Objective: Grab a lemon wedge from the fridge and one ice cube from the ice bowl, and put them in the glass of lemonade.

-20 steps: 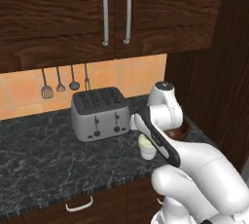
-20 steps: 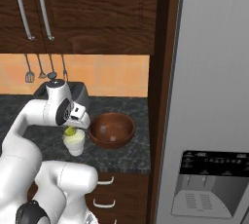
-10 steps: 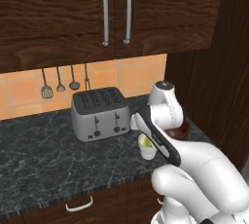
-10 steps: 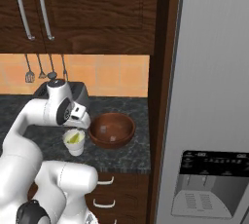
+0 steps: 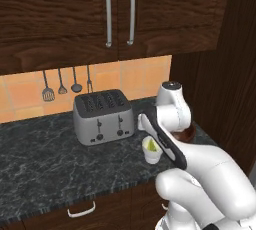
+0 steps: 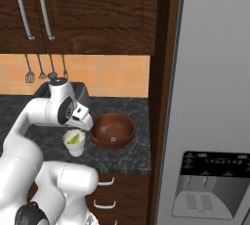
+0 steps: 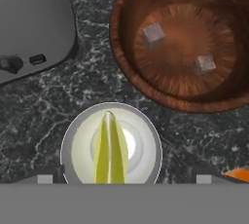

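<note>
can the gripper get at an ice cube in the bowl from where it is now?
Probably yes. The gripper is open above the glass of lemonade, the ice bowl sits right beside it, and its two ice cubes lie uncovered.

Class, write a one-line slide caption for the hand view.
Lemon wedge sits in the cup beside the bowl holding two ice cubes.

Kitchen: fridge point(image 6: 210, 97), toaster point(image 5: 102, 117), wood cabinets point(image 5: 100, 9), utensils point(image 5: 62, 84) on tile wall.

Toaster point(image 7: 29, 23) crowds upper left, ice bowl point(image 7: 127, 67) upper right; bare counter point(image 7: 92, 79) runs clear between them.
</note>
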